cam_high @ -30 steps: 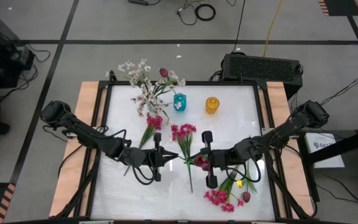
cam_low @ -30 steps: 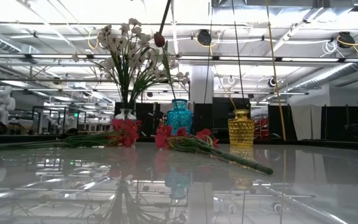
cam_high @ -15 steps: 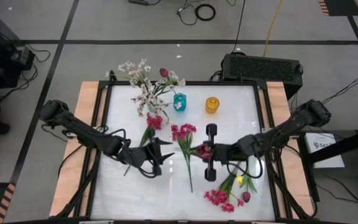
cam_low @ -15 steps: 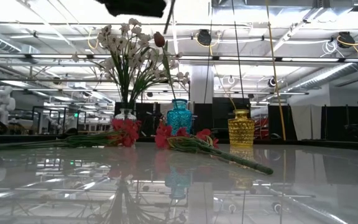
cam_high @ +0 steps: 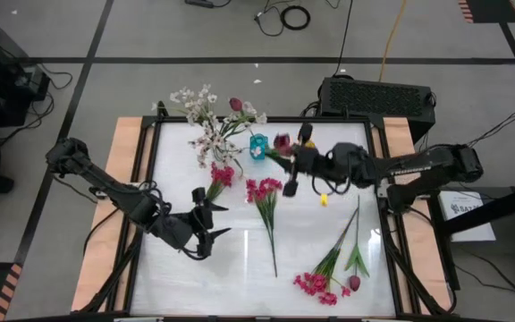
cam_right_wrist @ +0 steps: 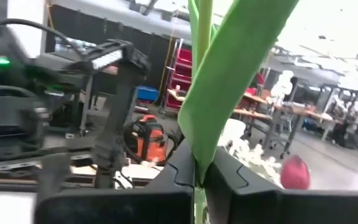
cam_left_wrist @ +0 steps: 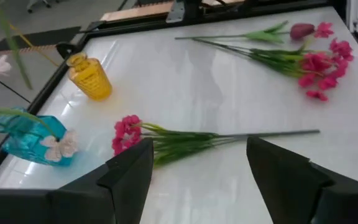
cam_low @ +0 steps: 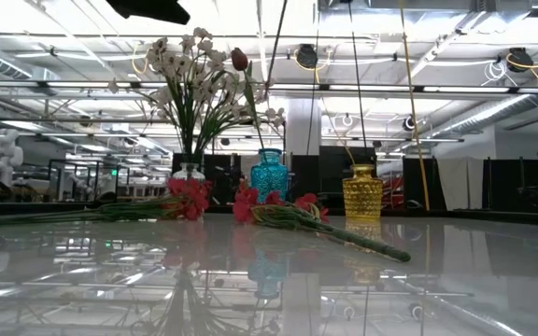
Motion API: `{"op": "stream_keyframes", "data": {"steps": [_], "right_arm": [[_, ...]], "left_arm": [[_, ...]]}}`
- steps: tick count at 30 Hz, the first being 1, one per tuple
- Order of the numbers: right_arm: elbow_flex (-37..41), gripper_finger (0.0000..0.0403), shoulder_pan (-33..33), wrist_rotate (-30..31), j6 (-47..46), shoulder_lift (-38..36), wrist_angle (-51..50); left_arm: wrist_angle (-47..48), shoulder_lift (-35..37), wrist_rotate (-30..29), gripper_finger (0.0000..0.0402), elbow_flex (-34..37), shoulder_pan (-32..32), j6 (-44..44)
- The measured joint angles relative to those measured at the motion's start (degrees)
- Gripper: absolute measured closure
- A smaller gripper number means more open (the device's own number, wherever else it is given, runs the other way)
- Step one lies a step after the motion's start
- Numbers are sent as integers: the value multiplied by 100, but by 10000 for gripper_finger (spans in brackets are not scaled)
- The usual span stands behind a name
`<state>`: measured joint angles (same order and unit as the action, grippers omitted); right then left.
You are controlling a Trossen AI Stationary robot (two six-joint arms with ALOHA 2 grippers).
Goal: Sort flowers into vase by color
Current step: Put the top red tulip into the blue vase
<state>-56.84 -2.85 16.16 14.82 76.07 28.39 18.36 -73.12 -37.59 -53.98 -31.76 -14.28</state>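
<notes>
My right gripper [cam_high: 284, 161] is shut on a dark maroon tulip [cam_high: 282, 141], held in the air over the far middle of the table by the teal vase [cam_high: 258, 146]. The yellow vase [cam_left_wrist: 89, 76] stands beside the teal one; my right arm covers it in the high view. White blossoms stand in a clear vase [cam_low: 188, 172] at the far left, and another maroon tulip in the teal vase. My left gripper [cam_high: 215, 221] is open above the table's left middle, holding nothing. Before it a magenta sprig [cam_left_wrist: 129, 134] lies flat. My right gripper pinches the tulip's green stem and a leaf [cam_right_wrist: 197, 163] between its two fingers [cam_right_wrist: 229, 177]. The fingers come about level from the table's right and lie across the stem. The flower is lifted clear of the table; its stem [cam_low: 274, 47] hangs down below the hold.
A second magenta sprig [cam_high: 222, 174] lies on the table near the clear vase. At the near right lie a magenta cluster [cam_high: 316, 284], a maroon tulip [cam_high: 354, 283] and green leaves. A black box [cam_high: 378, 97] sits beyond the far right edge.
My left gripper has opened and drawn back toward the table's left edge. My right gripper, still shut, has swung from the table's middle toward the far edge and risen, carrying the maroon tulip up to the vases.
</notes>
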Motion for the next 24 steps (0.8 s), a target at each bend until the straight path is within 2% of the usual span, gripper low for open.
{"op": "stream_keyframes", "data": {"steps": [4, 13, 17, 24], "right_arm": [[0, 399, 459, -312, -157, 1, -18], [13, 399, 1183, -324, 136, 354, 20], [20, 399, 1393, -608, 105, 553, 196], [26, 399, 1521, -736, 88, 832, 425]], "left_arm": [[65, 0, 3, 136, 0, -102, 86], [14, -2, 5, 136, 2, -102, 107], [21, -2, 5, 136, 2, -102, 107], [23, -2, 25, 136, 2, -102, 110]]}}
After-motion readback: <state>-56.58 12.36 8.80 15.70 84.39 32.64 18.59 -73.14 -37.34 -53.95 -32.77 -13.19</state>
